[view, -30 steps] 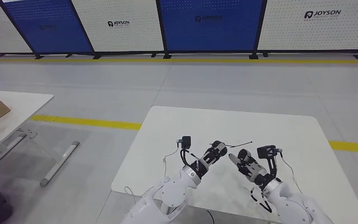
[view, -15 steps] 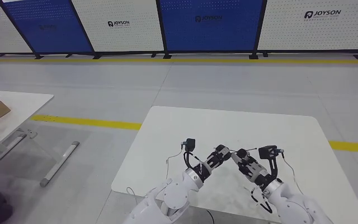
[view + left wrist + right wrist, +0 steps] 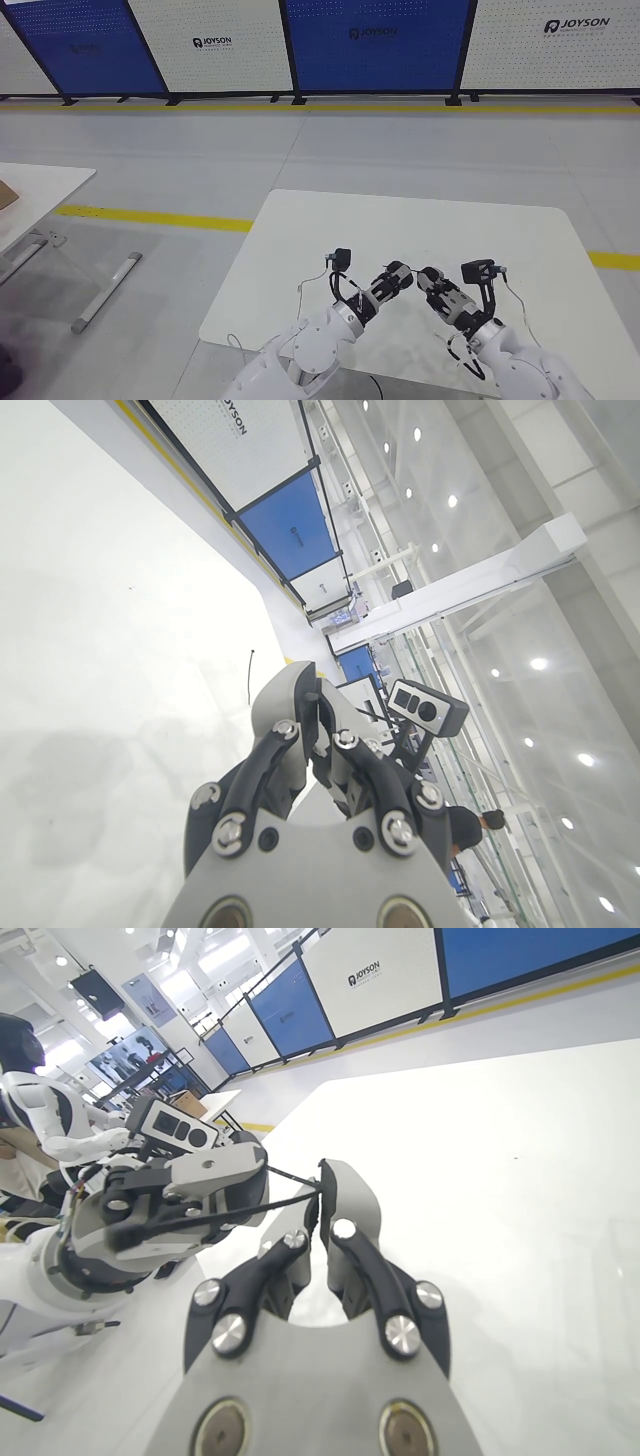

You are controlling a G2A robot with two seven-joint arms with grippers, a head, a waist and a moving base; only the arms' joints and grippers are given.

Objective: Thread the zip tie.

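Background: hall floor with a yellow line (image 3: 150, 216) beside the surface; blue and white partition panels (image 3: 375, 45) beyond it.
Top view, surface (image 3: 500, 230): white. The left gripper (image 3: 397, 272) and right gripper (image 3: 430, 277) are above its near part, tips just beside each other.
Left wrist view, left gripper (image 3: 316, 687): jaws closed together. The zip tie (image 3: 249, 680) is a thin black length past their tips, over the surface.
Right wrist view, right gripper (image 3: 320, 1185): jaws pinched tight on the zip tie (image 3: 292, 1176), above the surface. Two strands run across to the left gripper (image 3: 250, 1168), whose jaws are closed on it.
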